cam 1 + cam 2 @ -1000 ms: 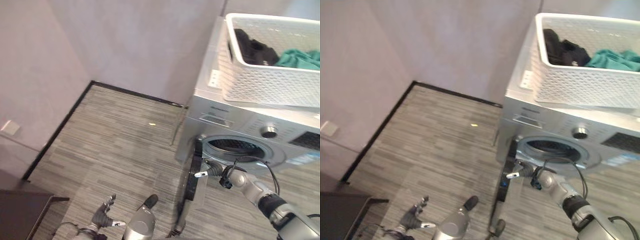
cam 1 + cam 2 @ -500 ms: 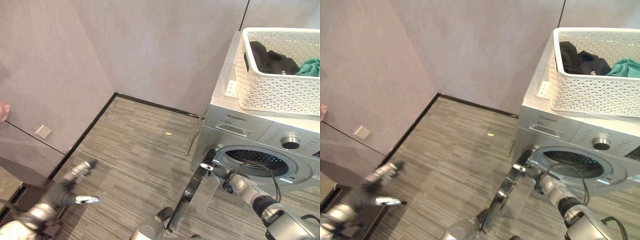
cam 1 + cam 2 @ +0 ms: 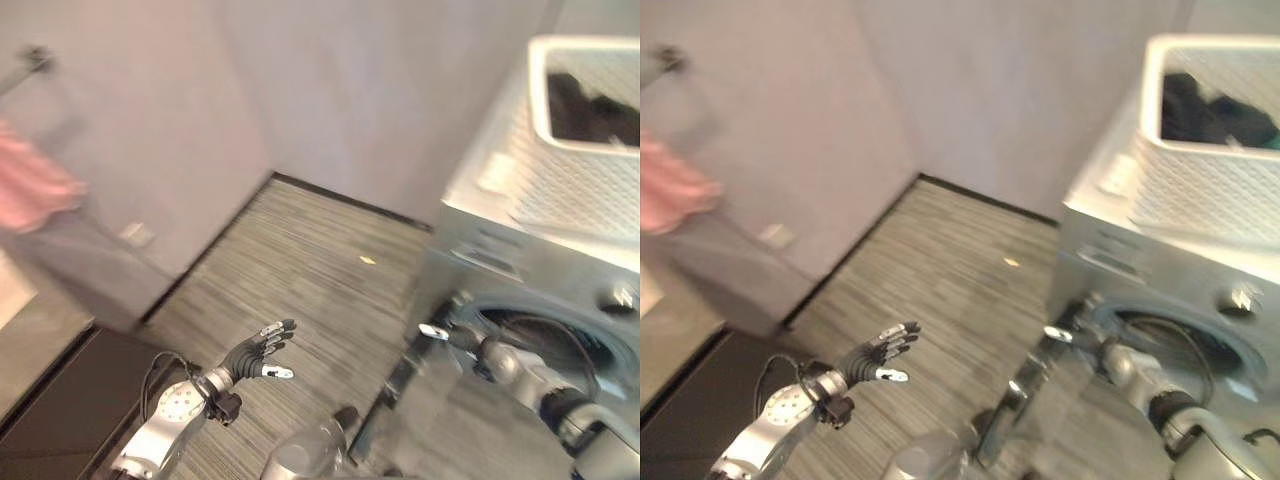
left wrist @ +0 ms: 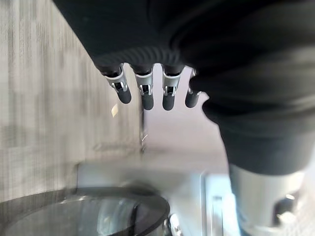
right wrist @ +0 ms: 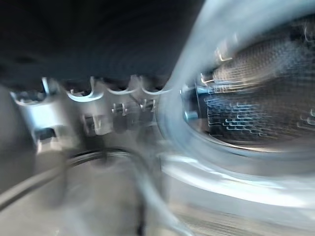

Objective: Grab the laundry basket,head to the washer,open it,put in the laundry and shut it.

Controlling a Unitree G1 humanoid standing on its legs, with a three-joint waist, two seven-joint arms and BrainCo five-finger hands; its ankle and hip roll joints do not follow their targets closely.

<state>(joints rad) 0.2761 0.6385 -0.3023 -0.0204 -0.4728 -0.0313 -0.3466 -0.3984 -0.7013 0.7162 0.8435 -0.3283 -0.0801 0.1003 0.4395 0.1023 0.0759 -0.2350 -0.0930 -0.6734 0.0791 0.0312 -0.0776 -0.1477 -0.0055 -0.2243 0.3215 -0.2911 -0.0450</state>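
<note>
The silver washer (image 3: 1160, 270) stands at the right with its round door (image 3: 1025, 390) swung open towards me and the drum (image 5: 256, 103) showing behind it. On its top sits the white perforated laundry basket (image 3: 590, 120) with dark clothes inside. My right hand (image 3: 450, 335) is at the door's upper edge, fingers (image 5: 118, 110) spread straight. Out over the striped floor, left of the door, my left hand (image 3: 255, 355) floats open, its fingers (image 4: 142, 93) straight and holding nothing.
A pink cloth (image 3: 35, 190) hangs on the left wall above a wall socket (image 3: 135, 233). A dark low cabinet (image 3: 60, 400) fills the lower left corner. A small yellow scrap (image 3: 368, 260) lies on the grey floor by the black skirting.
The whole picture has swung, so the camera moved. My left hand has come in from the far lower left towards the middle. The right hand stays at the open door's edge.
</note>
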